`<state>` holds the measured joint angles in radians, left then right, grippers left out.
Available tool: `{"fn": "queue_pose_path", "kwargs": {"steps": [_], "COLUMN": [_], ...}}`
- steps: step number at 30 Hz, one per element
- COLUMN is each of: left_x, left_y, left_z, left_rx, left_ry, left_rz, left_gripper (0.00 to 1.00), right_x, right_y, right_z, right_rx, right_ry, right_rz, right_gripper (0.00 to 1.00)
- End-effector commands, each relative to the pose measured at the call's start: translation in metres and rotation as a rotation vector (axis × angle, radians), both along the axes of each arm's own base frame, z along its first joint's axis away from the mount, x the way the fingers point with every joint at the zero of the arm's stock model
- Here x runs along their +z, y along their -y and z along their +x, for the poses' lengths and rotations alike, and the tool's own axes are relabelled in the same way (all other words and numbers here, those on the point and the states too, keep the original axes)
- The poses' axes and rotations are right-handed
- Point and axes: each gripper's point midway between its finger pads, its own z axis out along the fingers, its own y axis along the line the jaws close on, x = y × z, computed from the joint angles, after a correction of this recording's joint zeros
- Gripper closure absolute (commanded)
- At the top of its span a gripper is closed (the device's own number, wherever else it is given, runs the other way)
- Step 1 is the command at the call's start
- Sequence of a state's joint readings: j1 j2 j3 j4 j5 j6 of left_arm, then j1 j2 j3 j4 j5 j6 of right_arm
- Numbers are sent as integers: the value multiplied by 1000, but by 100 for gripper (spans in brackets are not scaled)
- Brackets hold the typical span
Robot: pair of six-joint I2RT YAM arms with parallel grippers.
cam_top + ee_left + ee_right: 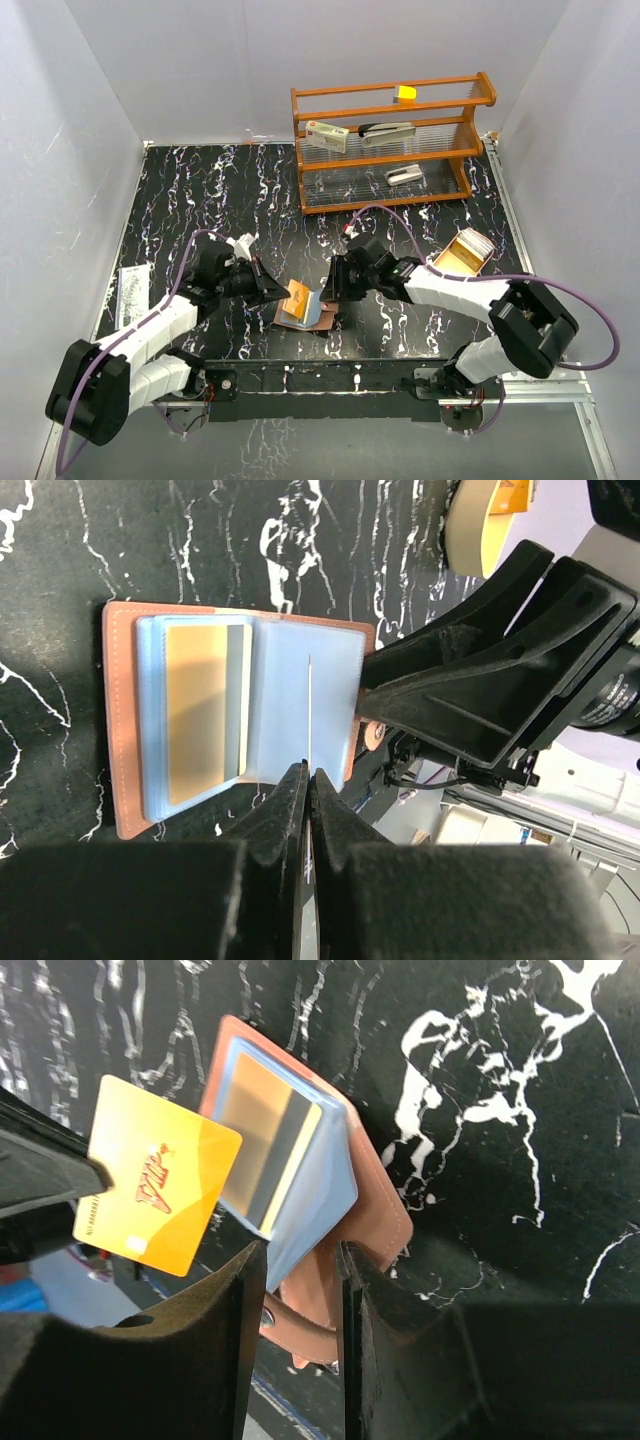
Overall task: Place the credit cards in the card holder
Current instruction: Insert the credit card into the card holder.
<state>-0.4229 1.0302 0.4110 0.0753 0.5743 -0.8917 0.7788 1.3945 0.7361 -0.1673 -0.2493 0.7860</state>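
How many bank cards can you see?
2: an orange card pinched in the left fingers, and a gold card tucked inside the wallet. More may be hidden.

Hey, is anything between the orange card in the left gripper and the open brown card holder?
Nothing visible does. The orange plastic card in the left gripper sits right by the bare light blue panel of the reddish-brown leather card holder. A gold striped card fills the other panel; the right gripper straddles the holder's edge, aside.

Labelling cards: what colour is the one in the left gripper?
The card is orange; the right wrist view shows it best.
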Motion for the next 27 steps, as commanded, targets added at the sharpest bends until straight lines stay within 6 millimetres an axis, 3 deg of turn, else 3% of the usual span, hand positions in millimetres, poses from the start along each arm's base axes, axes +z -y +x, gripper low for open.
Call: {"fn": "queue_pose_path", "kwargs": {"steps": [1, 12, 27], "left_x": [-9, -22, -49], "left_y": [3, 10, 14], "left_z": [-4, -6, -7], "left_rx": [-48, -99, -137], "left_ry": [-25, -59, -97], "left_rz": [12, -7, -6], "left_gripper": [100, 100, 100], "right_x": [-4, -33, -43], "right_y": [-2, 11, 15], "right_z": [8, 11, 12], "right_rx": [32, 65, 71], "right_ry": [51, 81, 101], "right_rz": [-55, -158, -185], "right_gripper": [69, 78, 79]}}
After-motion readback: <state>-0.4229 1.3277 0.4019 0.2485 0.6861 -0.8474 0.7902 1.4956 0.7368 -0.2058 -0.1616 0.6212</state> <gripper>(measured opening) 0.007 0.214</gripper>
